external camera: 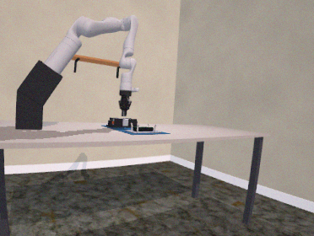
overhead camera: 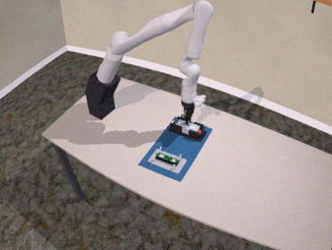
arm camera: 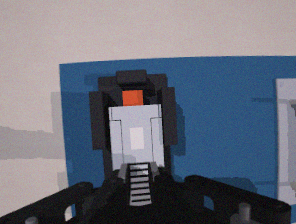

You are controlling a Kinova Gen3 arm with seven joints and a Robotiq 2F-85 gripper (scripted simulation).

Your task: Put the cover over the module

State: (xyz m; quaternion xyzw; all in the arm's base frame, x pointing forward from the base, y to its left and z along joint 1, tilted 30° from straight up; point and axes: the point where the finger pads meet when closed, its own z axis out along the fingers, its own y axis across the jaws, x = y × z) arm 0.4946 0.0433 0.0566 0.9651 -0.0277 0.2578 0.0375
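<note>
Gripper closed on nothing, hovering just above the pale cover, cover seated in its black holder (orange tab at its far end), on the blue mat, module nearer.

The wrist view cuts the base plate at its right edge — the module cannot be seen there. The gripper runs off the bottom edge; its fingertips merge into one dark ribbed block, contact with the cover unreadable.
</note>
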